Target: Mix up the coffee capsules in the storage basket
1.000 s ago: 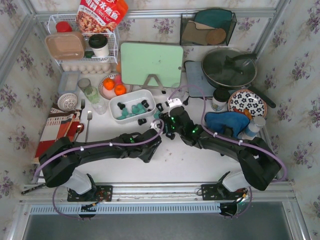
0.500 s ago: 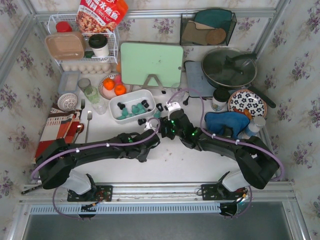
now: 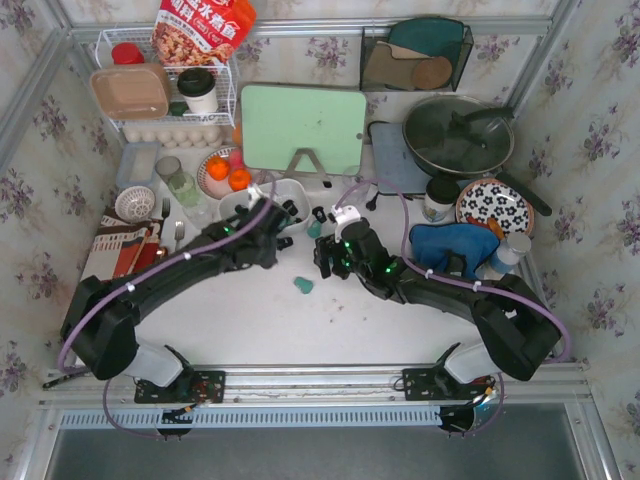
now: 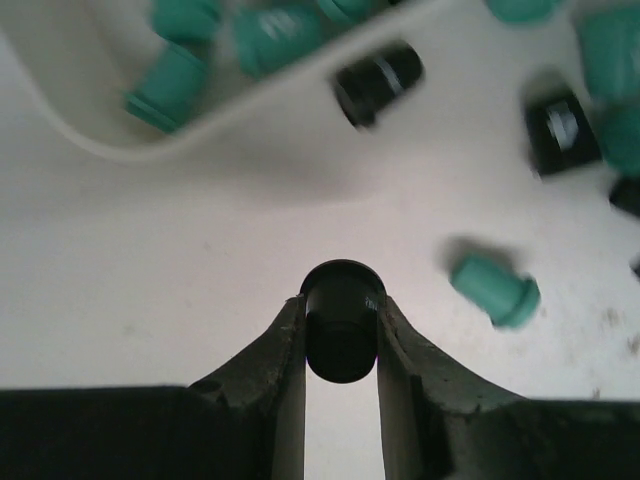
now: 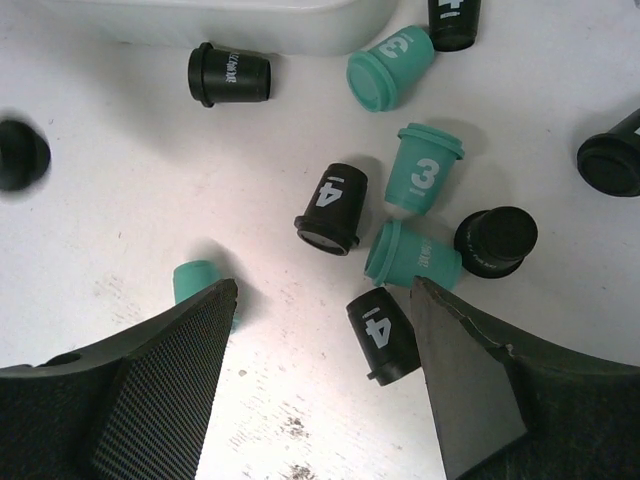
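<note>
Above the arms, top view: the left gripper (image 3: 275, 235) reaches to the near side of the shallow white plastic storage basket (image 3: 297, 193), a rounded rectangular tub. The arm hides much of it. The right gripper (image 3: 325, 262) hangs low just right of the basket, beside a scatter of small tapered coffee capsules (image 3: 318, 213). One teal capsule (image 3: 302, 285) lies alone on the white table (image 3: 330, 320), nearer the bases.

Left wrist view: the jaws are clamped on a black capsule (image 4: 340, 318), one finger on each side. It sits just short of the basket's curved wall (image 4: 70, 115). It is lifted clear of the table. Several teal pods (image 4: 190, 80) show inside the tub, blurred. Another black pod (image 4: 378, 82) lies at the rim, but it cannot be told whether it is inside or outside. More capsules of both colours lie loose to the right.

Right wrist view: the jaws stand wide apart with nothing held, low over the table. Below and beyond them lie about ten loose capsules, black ones marked 4 (image 5: 330, 208) and teal ones marked 3 (image 5: 425, 170). All are outside the basket corner (image 5: 250, 25) at the top of the view.

Progress, as judged: partway at best. The tub holds some pods, mostly teal where visible, and a good share of both colours remains on the table. Left to do is to bring the held black capsule in, then carry the loose ones over one at a time.
</note>
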Controlling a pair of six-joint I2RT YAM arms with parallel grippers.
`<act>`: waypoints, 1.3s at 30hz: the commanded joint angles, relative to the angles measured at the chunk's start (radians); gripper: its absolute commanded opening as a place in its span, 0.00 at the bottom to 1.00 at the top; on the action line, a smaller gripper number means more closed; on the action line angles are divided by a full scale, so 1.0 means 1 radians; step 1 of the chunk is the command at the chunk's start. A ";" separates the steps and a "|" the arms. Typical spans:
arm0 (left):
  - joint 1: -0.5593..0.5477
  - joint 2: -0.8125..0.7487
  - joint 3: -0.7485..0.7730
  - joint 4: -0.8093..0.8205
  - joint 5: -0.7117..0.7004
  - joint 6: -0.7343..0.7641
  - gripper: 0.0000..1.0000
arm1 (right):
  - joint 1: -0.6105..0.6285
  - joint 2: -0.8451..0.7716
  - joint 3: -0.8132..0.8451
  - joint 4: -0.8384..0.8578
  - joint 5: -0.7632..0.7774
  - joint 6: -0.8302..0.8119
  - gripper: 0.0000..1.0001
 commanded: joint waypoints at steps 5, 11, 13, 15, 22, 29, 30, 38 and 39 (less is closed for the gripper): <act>0.281 0.118 0.146 0.130 0.161 0.061 0.16 | 0.002 0.018 -0.018 0.100 -0.070 0.019 0.77; 0.377 0.316 0.331 0.122 0.142 0.074 0.18 | 0.033 0.051 -0.021 0.145 -0.102 0.017 0.74; 0.404 0.379 0.366 0.117 0.146 0.062 0.21 | 0.065 0.076 -0.001 0.135 -0.065 -0.003 0.74; 0.421 0.406 0.358 0.145 0.144 0.049 0.26 | 0.106 0.108 0.032 0.095 0.002 -0.035 0.73; 0.424 0.362 0.238 0.296 0.151 0.028 0.54 | 0.181 0.196 0.107 0.026 0.103 -0.081 0.72; 0.426 0.256 0.170 0.331 0.105 0.043 0.60 | 0.199 0.262 0.159 -0.015 0.079 -0.096 0.65; 0.426 0.224 0.156 0.333 0.094 0.042 0.60 | 0.200 0.271 0.165 -0.019 0.073 -0.096 0.63; 0.427 -0.039 -0.012 0.340 0.045 0.031 0.60 | 0.205 0.348 0.218 -0.066 0.040 -0.105 0.59; 0.425 -0.092 -0.035 0.335 0.052 0.029 0.60 | 0.205 0.362 0.225 -0.072 0.038 -0.107 0.58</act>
